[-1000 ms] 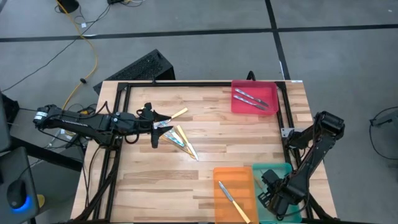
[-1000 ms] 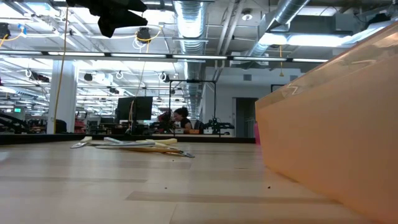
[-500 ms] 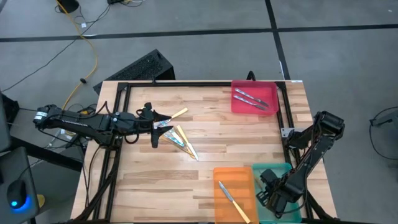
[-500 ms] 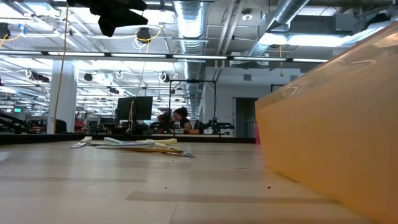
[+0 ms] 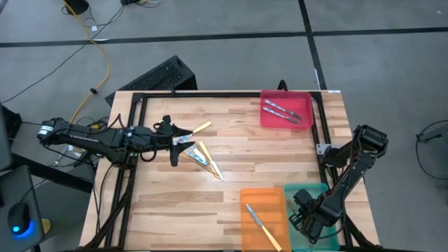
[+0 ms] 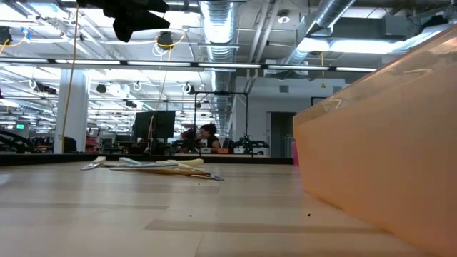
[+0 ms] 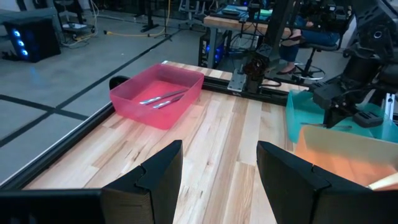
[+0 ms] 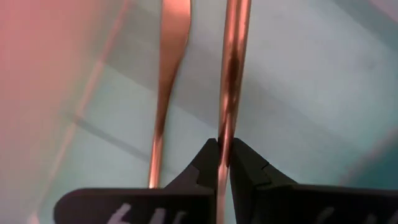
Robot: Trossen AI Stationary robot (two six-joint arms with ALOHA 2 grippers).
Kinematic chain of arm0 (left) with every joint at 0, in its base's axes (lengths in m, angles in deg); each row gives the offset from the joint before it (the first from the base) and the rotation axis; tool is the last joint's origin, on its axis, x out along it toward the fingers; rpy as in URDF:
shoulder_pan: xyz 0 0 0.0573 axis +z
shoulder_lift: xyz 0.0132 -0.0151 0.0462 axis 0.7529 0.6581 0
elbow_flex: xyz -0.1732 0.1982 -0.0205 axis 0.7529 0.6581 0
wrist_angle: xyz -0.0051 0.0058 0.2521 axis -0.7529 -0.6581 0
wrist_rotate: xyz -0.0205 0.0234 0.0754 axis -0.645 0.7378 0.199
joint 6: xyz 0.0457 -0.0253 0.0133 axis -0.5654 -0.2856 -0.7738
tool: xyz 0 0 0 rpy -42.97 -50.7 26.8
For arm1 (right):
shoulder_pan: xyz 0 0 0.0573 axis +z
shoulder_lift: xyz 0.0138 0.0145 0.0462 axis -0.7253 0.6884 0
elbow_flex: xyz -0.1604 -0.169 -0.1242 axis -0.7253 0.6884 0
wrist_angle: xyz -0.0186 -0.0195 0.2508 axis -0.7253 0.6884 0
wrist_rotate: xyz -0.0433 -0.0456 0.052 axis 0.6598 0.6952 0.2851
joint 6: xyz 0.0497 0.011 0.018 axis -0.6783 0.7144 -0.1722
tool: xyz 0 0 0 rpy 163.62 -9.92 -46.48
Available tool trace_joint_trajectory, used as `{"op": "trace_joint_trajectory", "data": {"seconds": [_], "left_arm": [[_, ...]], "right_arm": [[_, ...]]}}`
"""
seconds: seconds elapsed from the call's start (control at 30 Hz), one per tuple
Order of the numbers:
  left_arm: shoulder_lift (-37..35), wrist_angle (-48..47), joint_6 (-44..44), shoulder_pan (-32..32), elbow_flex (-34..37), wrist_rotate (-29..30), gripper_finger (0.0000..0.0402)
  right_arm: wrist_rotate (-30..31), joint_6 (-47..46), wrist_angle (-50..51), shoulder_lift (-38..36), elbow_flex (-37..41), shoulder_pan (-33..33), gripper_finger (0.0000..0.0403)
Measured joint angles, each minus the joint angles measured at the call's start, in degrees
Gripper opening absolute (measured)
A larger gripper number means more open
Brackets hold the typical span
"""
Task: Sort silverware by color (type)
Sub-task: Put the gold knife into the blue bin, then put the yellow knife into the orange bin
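Red tray carries silver utensils; an orange tray has a yellow-handled one. Between the right gripper's black fingers, a copper-coloured metal utensil lies against the teal tray.

The setting was an open-plan robotics lab. Exposed ceiling ducts hung overhead. Monitors and floor cables surrounded the worktop.

Overhead looks down; low skims tabletop; wrists close, forward
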State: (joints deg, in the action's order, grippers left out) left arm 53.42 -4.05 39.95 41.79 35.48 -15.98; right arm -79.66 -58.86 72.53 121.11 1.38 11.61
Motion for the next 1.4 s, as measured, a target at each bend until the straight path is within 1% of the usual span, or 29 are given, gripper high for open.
{"op": "trace_joint_trajectory", "data": {"seconds": [0.23, 0.43, 0.53, 0.77, 0.87, 1.03, 1.2, 1.4], "left_arm": [[-0.01, -0.02, 0.02, 0.0, 0.0, 0.0, 0.019], [-0.01, -0.02, 0.02, 0.0, 0.0, 0.0, 0.019], [0.0, -0.03, 0.04, 0.0, 0.0, -0.02, 0.019], [0.01, -0.04, 0.06, 0.0, 0.0, -0.02, 0.019], [0.01, -0.03, 0.07, 0.0, 0.0, -0.03, 0.019], [0.01, -0.04, 0.07, 0.0, 0.0, -0.04, 0.019], [0.0, -0.04, 0.07, 0.0, 0.0, -0.04, 0.019], [0.01, -0.06, 0.04, 0.0, 0.0, -0.06, 0.019]], "right_arm": [[-0.07, 0.01, 0.28, 0.02, 0.16, -0.02, 0.0044], [-0.07, 0.13, 0.47, 0.02, 0.16, -0.02, 0.0067], [-0.07, 0.17, 0.46, 0.02, 0.16, -0.02, 0.0089], [-0.09, 0.21, 0.28, -0.02, 0.16, -0.02, 0.0162], [-0.09, 0.27, 0.28, -0.03, -0.22, -0.02, 0.018], [-0.13, 1.7, 0.29, -0.07, -1.96, -0.02, 0.0185], [-0.98, 1.73, 0.91, -0.09, -3.07, 0.0, 0.0176], [-1.93, 1.68, 5.06, -0.11, -4.82, -0.02, 0.0168]]}}
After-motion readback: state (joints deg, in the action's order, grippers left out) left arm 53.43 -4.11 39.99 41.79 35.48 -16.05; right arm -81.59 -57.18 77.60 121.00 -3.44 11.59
